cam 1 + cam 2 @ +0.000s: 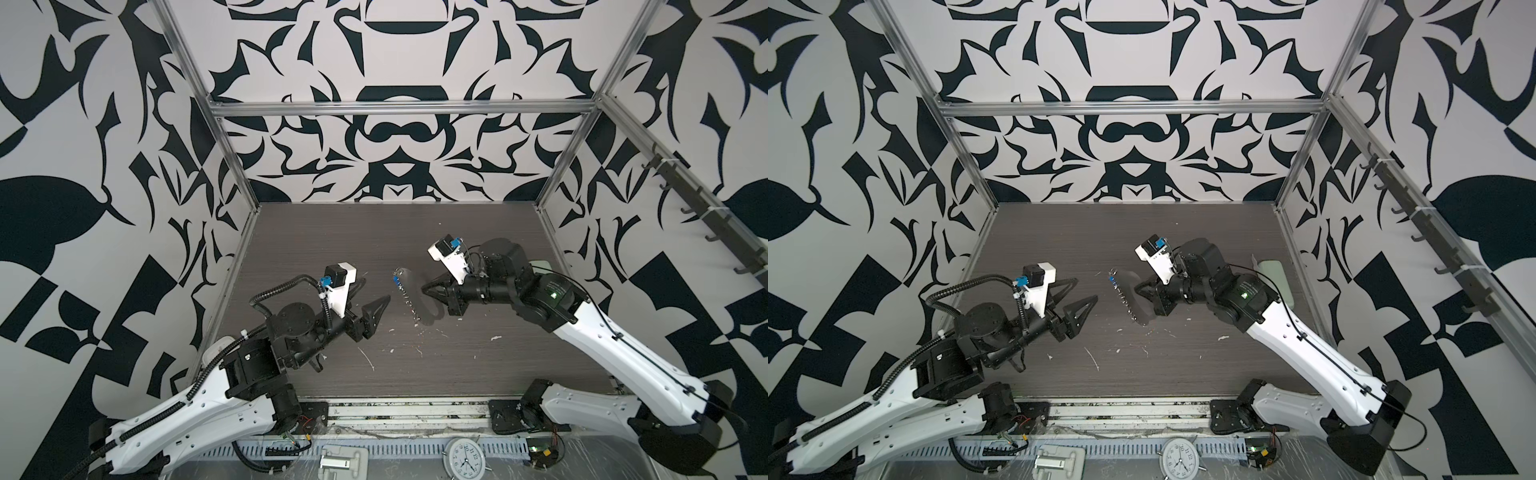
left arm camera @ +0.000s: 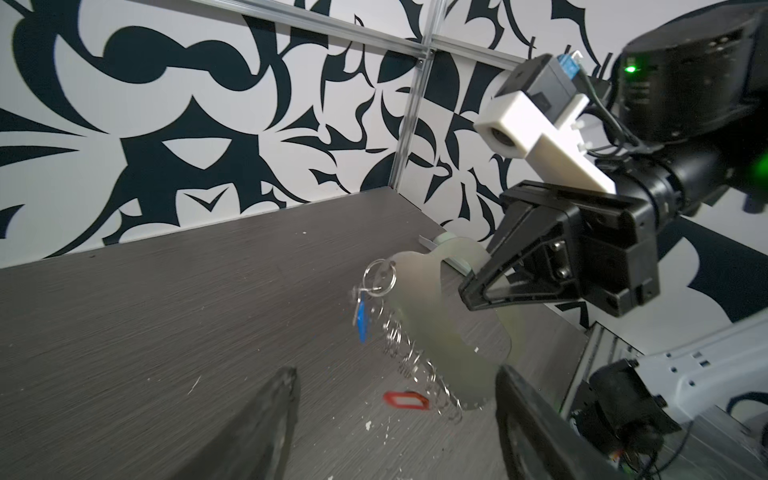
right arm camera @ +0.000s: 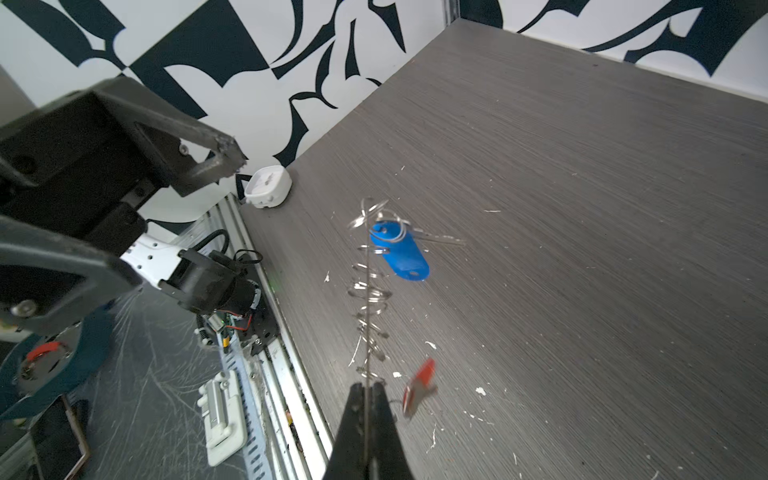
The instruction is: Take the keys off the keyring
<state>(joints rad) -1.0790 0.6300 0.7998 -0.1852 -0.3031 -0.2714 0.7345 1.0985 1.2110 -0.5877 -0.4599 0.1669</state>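
Observation:
My right gripper (image 3: 368, 386) (image 1: 424, 288) is shut on the keyring's flat pale-grey loop (image 2: 440, 324), holding it above the table. The keyring's chain of silver rings (image 3: 370, 291) (image 1: 405, 293) (image 1: 1123, 299) runs along the loop's edge. The blue-tagged key (image 3: 401, 253) (image 2: 361, 318) hangs at the chain's far end. The red-tagged key (image 3: 419, 384) (image 2: 405, 401) is blurred beside the chain's end by my right fingertips; I cannot tell whether it is still linked. My left gripper (image 2: 395, 374) (image 1: 377, 290) (image 1: 1086, 289) stands open left of the chain, holding nothing.
A pale-green oblong case (image 1: 1273, 278) lies at the table's right edge behind my right arm. A white plastic object (image 3: 268, 191) sits at the front left corner. White specks dot the dark table (image 1: 415, 374). Metal frame posts and patterned walls enclose three sides.

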